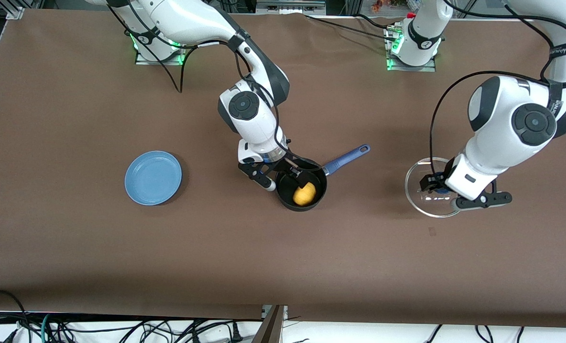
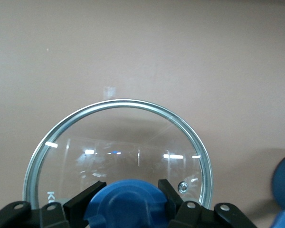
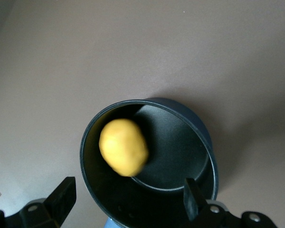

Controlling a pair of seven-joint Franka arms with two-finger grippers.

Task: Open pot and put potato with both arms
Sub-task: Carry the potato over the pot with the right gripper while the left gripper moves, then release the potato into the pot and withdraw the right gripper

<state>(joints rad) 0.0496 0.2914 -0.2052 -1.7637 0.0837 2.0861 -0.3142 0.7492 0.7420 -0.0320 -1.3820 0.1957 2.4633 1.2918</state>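
Note:
The black pot (image 1: 322, 186) stands uncovered mid-table, its blue handle (image 1: 347, 159) pointing toward the left arm's end. The yellow potato (image 1: 304, 194) is inside it, on the side nearer the front camera. My right gripper (image 1: 283, 181) hangs open just over the pot's rim with nothing between its fingers; its wrist view shows the potato (image 3: 123, 146) within the pot (image 3: 180, 142), free of the gripper (image 3: 128, 194). Toward the left arm's end, my left gripper (image 1: 436, 186) is shut on the blue knob (image 2: 128, 204) of the glass lid (image 2: 118, 137), high over the table.
A flat light-blue plate (image 1: 153, 177) lies on the brown table toward the right arm's end, level with the pot. Cables run along the table's front edge (image 1: 121, 328). The arms' bases (image 1: 411, 57) stand at the back.

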